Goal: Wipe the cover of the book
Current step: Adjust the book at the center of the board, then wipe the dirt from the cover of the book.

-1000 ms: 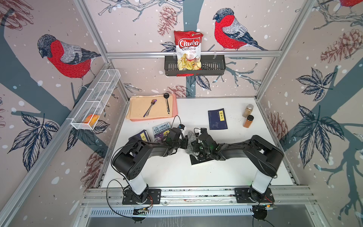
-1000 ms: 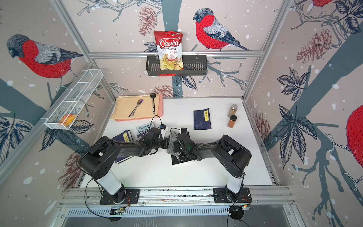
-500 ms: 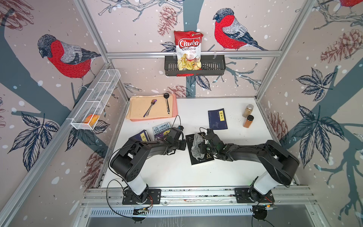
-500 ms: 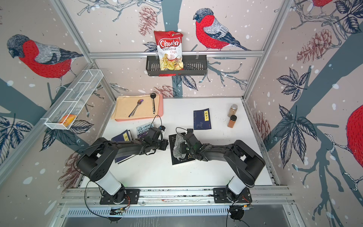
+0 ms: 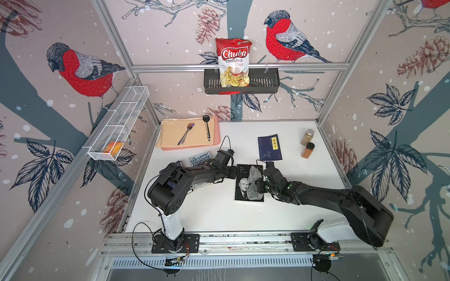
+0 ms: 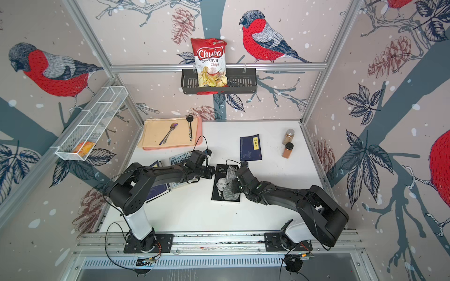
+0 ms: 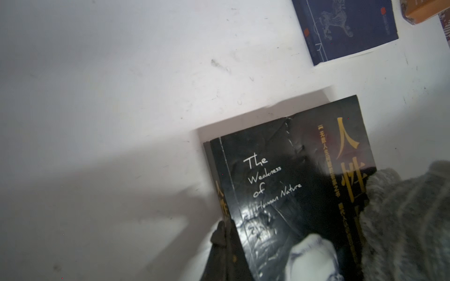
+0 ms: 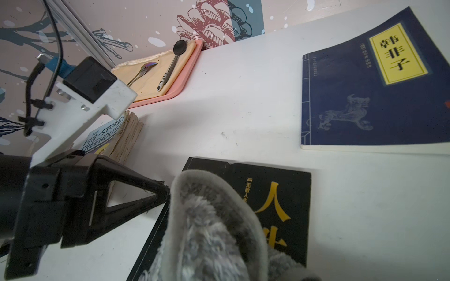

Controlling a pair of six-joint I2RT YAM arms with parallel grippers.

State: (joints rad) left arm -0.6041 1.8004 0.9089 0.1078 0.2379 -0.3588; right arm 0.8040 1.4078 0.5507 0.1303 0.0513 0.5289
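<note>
In a top view, the right gripper (image 5: 259, 183), clenched on the cloth (image 5: 252, 192), lay over the book (image 5: 243, 181), long axis crosswise ahead.

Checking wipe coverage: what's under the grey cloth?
The grey cloth lies on the black book's cover, toward its right edge. The portrait and English title show beside it; the cover beneath is hidden.

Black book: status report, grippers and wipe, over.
Left gripper shut, tip against black book spine edge. Right gripper shut on grey cloth, cloth lying on the cover. Blue book apart, nothing blocking.
</note>
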